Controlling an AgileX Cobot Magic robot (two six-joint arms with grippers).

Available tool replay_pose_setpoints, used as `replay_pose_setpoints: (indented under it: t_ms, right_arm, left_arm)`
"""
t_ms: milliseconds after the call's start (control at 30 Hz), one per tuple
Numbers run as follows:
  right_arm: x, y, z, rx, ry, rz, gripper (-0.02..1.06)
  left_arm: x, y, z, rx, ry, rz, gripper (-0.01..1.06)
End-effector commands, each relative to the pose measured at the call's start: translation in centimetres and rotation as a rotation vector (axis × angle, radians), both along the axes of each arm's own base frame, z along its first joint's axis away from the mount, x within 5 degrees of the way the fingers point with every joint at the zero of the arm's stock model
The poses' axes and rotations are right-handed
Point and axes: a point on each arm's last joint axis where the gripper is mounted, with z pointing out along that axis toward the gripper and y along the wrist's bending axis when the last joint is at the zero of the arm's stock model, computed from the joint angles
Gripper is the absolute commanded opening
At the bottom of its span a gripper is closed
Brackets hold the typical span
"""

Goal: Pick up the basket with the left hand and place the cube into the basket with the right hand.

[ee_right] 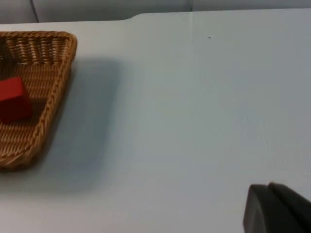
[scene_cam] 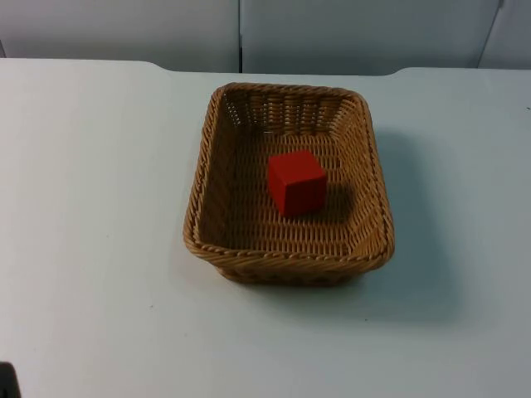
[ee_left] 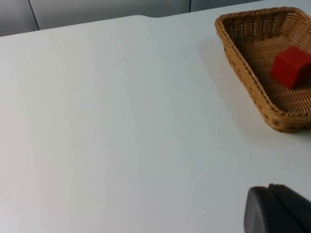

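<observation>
The white surface (scene_cam: 91, 249) carries a woven basket (scene_cam: 214, 157), standing flat near the middle. Inside it a red cube (scene_cam: 296, 182) rests on the woven floor. Both tools hang back from the basket, left and right; I cannot tell their state.

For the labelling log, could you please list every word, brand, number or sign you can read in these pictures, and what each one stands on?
None: no readable text appears in these pictures.
The red cube shows plain faces with no print.
The brown woven wicker basket carries no tag or label.
The white table top and the grey partition wall bear no marking.
</observation>
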Motion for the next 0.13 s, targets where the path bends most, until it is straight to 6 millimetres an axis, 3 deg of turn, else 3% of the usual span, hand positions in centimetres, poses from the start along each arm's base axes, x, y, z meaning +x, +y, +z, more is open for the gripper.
replay_pose_setpoints:
  t_ms: [0, 100]
  right_arm:
    - [0.07, 0.0, -0.05, -0.007, -0.007, -0.085, 0.0]
    - [0.07, 0.01, -0.05, -0.007, -0.007, -0.109, 0.0]
  left_arm:
    - [-0.02, -0.05, 0.01, -0.012, -0.009, -0.008, 0.0]
    - [-0.02, -0.05, 0.01, -0.012, -0.009, -0.008, 0.0]
